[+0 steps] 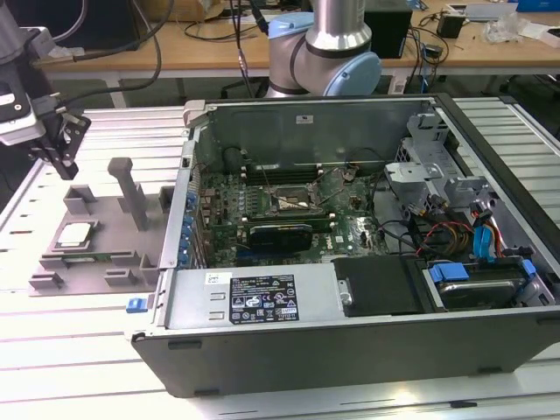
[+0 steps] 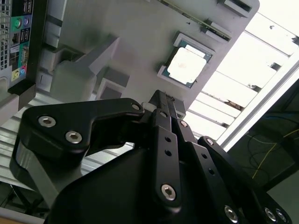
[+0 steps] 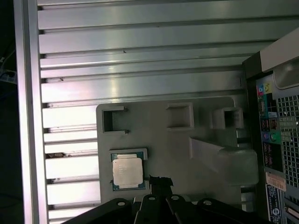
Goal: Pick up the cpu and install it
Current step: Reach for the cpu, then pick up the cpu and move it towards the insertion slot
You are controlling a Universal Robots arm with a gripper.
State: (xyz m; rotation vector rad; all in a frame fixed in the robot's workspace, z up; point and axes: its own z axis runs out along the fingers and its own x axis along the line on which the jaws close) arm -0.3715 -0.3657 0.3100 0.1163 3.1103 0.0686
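- Exterior view: the pincer (image 1: 66, 166) hangs over the gray holder (image 1: 96, 262) on the slatted table (image 1: 52, 350). Its fingers are drawn together with nothing between them. The cpu (image 1: 74, 234) lies flat in a holder pocket, below the tips and clear of them.
- Second wrist view: the cpu (image 2: 187, 65) lies beyond the closed tips, slightly off their line.
- First wrist view: the cpu (image 3: 127, 171) appears just beside the tips; being square, it has no long axis.

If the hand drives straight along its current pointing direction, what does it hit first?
Most likely the grey fixture plate, just beside the cpu rather than on it: in the first wrist view the hand lines up off the chip's edge. Depth is unclear.
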